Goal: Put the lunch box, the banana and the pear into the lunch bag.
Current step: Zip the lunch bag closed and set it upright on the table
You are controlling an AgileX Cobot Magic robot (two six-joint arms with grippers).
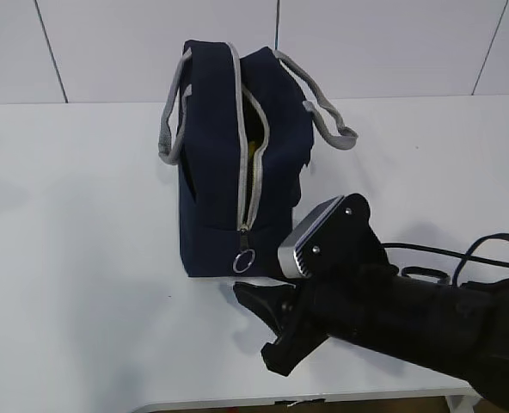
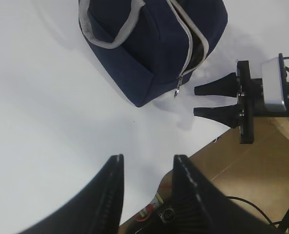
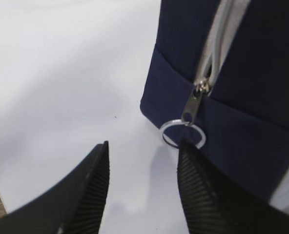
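We read no writing on the navy lunch bag (image 1: 216,185), and our right gripper (image 3: 142,190), jaws apart and empty, sits near its ring pull (image 3: 182,134), while our left gripper (image 2: 147,195) hangs part-open, empty.

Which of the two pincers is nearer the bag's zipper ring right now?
The right pincer, open and low on the table just below the ring pull of the lunch bag. The left pincer hangs much farther away, also open.

Matt navy cloth lunch bag (image 1: 211,172), shiny metal ring pull (image 3: 182,133), smooth white table (image 1: 74,258).
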